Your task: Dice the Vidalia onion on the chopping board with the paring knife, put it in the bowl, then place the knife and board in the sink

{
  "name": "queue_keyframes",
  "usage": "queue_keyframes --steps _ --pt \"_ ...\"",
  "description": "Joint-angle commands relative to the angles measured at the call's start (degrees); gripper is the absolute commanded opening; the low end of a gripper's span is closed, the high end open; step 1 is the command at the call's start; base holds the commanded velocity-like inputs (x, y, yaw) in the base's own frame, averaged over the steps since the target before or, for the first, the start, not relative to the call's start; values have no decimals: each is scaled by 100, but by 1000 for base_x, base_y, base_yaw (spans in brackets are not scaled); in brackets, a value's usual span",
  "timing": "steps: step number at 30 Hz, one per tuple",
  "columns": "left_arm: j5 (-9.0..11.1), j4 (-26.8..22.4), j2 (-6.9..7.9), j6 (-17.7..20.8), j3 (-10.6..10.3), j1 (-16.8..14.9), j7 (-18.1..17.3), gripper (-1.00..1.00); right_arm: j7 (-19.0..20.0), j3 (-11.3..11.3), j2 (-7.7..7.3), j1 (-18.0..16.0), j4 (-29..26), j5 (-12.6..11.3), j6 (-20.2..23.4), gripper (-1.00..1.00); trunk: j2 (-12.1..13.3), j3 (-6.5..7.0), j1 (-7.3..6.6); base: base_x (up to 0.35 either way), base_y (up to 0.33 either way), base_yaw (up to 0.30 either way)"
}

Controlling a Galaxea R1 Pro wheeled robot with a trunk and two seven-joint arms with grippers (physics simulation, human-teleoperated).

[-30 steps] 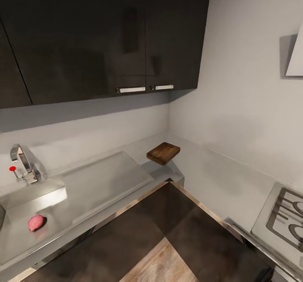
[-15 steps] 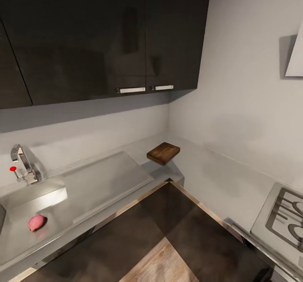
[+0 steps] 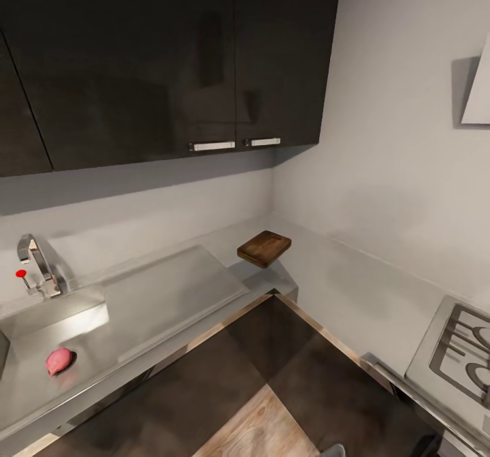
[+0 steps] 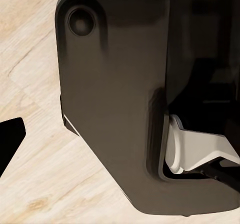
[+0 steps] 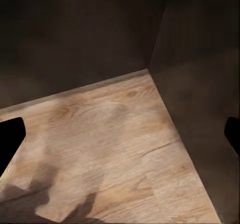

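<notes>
step: we stand still near the sink [image 3: 47,321] | Vidalia onion [image 3: 59,360] lies in its basin | chopping board [image 3: 264,248] on table corner | jaws: cannot tell | next: reach for onion

A small pale grey robot part [image 3: 333,451] has appeared at the head view's bottom edge.

Pinkish-red Vidalia onion [image 3: 59,360]; dark-brown grained chopping board [image 3: 264,248]; grey steel countertop [image 3: 340,287].
</notes>
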Motion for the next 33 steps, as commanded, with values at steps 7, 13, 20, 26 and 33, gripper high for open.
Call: queue_keyframes --steps 7,13,20,26,33 --pt "1 -2 -1 -9 3 -1 2 100 9 65 -6 2 -1636 11 67 100 -9 -9 3 0 0 0" --pt "1 -2 -1 -10 2 -1 -4 100 17 62 -13 2 -2806 11 242 100 -9 -9 3 0 0 0" --pt "1 -2 -1 -9 2 -1 -7 100 16 30 -13 1 -3431 11 320 100 -9 -9 3 0 0 0" --pt "1 -2 -1 -10 2 -1 -7 100 -5 14 -8 -12 -3707 11 455 100 -9 -9 3 0 0 0" --pt "1 -2 -1 -10 2 -1 -14 100 -144 -237 -6 -345 -3759 6 521 100 -9 -9 3 0 0 0"
